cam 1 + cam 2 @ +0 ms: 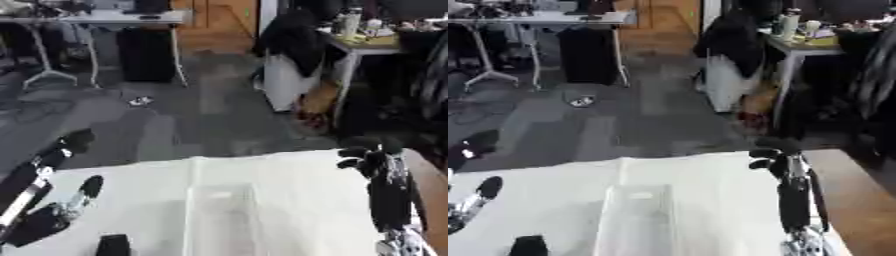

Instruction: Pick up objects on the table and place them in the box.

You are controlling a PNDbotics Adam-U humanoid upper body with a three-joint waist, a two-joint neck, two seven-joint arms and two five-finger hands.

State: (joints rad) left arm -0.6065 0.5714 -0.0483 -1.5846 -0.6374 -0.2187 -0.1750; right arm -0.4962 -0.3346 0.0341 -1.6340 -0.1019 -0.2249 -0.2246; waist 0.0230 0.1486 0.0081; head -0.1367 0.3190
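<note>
A clear, see-through box (pixel 220 190) stands on the white-covered table (pixel 297 200), just left of the middle, and I cannot make out anything inside it. A small black object (pixel 112 245) lies near the front edge, left of the box. My left hand (pixel 39 222) is raised at the far left, open, with fingers pointing up and away over the table's edge and nothing in it. My right hand (pixel 374 162) stands upright at the right side of the table, well apart from the box. Its fingers are relaxed and slightly bent at the tips, holding nothing.
The table's bare brown wooden edge (pixel 430 187) shows at the right, past the white cover. Beyond the far edge lie grey floor, a desk with a dark cabinet (pixel 144 50), and another desk with a dark garment (pixel 297 40) hanging by it.
</note>
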